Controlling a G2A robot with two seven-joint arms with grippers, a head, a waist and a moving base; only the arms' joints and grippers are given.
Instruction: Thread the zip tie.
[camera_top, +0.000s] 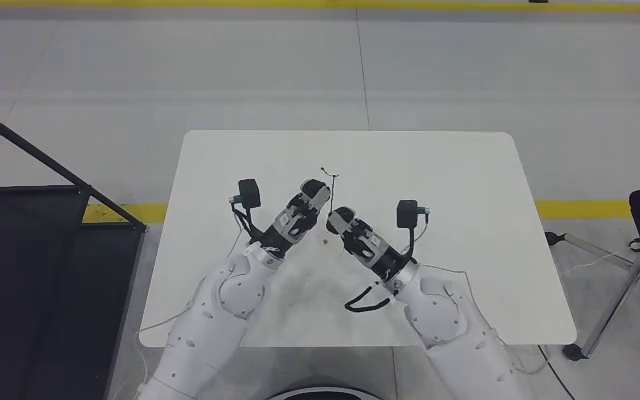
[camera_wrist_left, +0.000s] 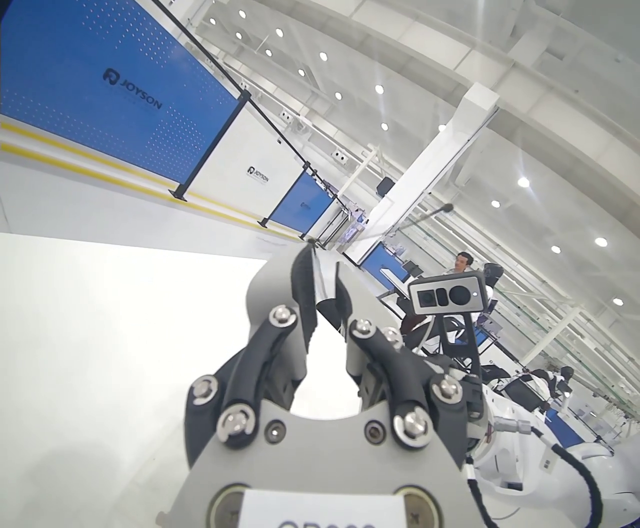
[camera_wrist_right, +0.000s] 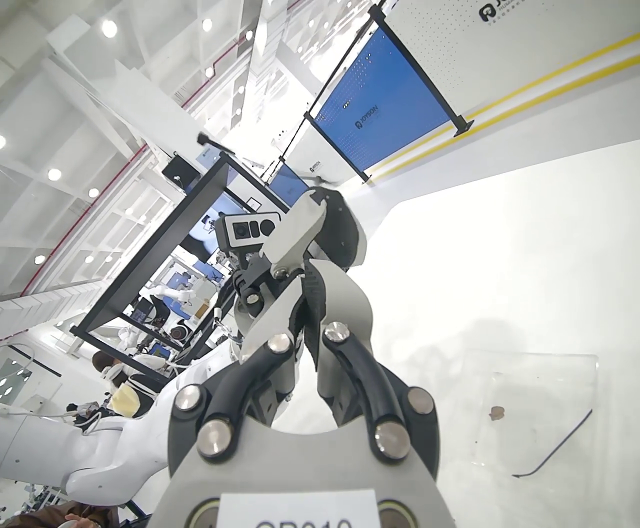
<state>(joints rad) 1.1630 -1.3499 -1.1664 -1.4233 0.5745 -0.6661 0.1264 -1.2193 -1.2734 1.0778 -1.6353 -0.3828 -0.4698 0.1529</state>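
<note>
A thin zip tie (camera_top: 335, 188) stands up over the middle of the white table (camera_top: 460, 200), between my two grippers. The strip runs to a small dark head (camera_wrist_left: 448, 207) in the air. From the right wrist, the same head (camera_wrist_right: 204, 137) shows beyond the left gripper. My right gripper (camera_wrist_right: 312, 275) is shut just behind the left gripper's fingers, which are partly open; I cannot tell whether anything is between the right gripper's pads. From above, the left gripper (camera_top: 320, 190) and right gripper (camera_top: 338, 214) nearly touch.
A clear plastic sheet (camera_wrist_right: 540, 380) lies on the table beside my right gripper, with a black strip (camera_wrist_right: 557, 442) and a small brown bit (camera_wrist_right: 496, 411) on it. A dark frame with a black panel (camera_top: 50, 260) stands left of the table.
</note>
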